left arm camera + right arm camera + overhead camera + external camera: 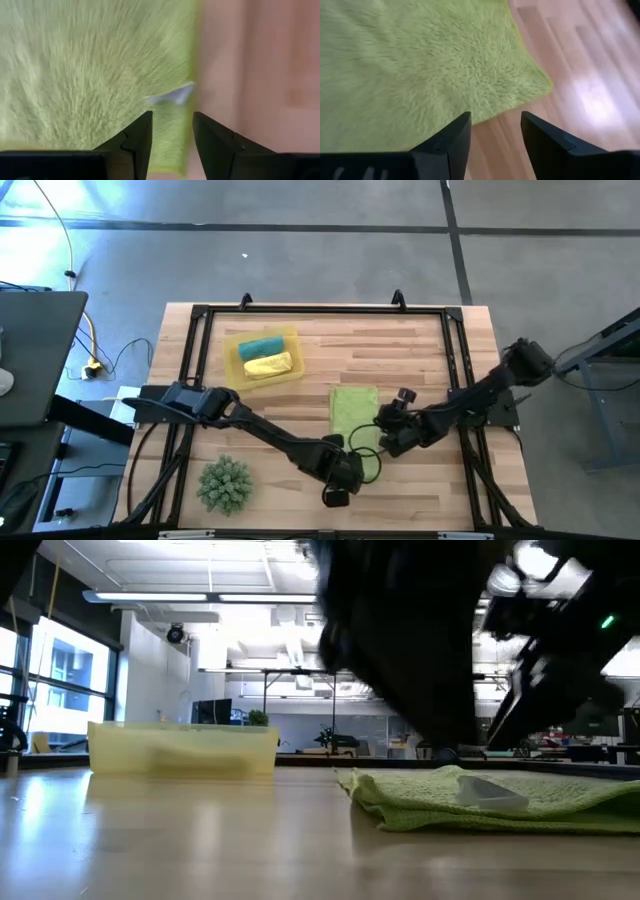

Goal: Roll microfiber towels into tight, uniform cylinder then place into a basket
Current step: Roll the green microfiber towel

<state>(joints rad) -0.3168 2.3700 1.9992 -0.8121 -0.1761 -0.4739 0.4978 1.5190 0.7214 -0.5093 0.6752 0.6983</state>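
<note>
The lime green towel point(353, 410) lies flat on the table, right of the middle; it also shows in the low view point(480, 802), with a small white tag point(172, 95) at one edge. My left gripper point(172, 127) is open, over that edge near the tag; in the high view it point(352, 450) is at the towel's near end. My right gripper point(492, 135) is open over a corner of the towel point(540, 82); it point(384, 432) is at the towel's far right. The teal roll point(262, 346) and the yellow roll point(268, 365) lie in the basket point(236, 370).
A spiky green plant-like ball point(225, 485) sits at the near left of the table. The basket point(185, 750) stands at the far left. A dark frame point(320, 310) runs around the table top. Bare wood lies between the basket and the towel.
</note>
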